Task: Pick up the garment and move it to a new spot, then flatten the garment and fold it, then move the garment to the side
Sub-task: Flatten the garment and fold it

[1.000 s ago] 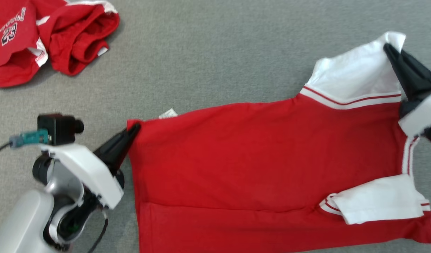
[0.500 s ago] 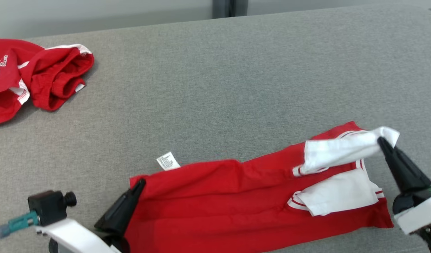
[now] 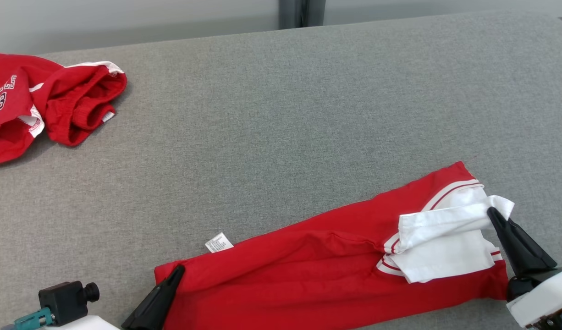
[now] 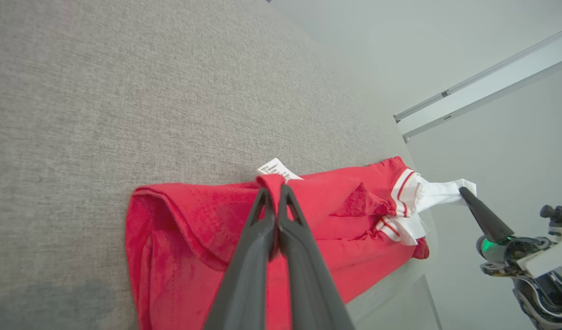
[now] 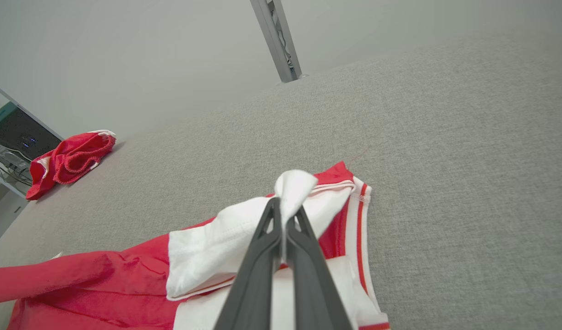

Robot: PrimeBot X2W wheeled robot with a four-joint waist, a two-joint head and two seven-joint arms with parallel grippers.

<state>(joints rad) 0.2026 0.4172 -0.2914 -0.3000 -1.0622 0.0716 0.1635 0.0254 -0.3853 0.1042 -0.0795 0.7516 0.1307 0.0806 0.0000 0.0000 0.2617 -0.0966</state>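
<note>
Grey fabric counter [image 3: 281, 114] carries red garment [image 3: 308, 275] near front edge, right of centre. Its left end is pinched in shut left tool [image 3: 178, 269]; white sleeve [image 3: 439, 220] is pinched in shut right tool [image 3: 491, 212]. Lengthwise fold nearly laid; release, further folds and move aside remain. Second ago cloth was spread wide; now narrow band, sleeve lowered.

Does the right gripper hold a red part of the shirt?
No, the right gripper is shut on the white sleeve of the shirt, not on its red cloth.
</note>
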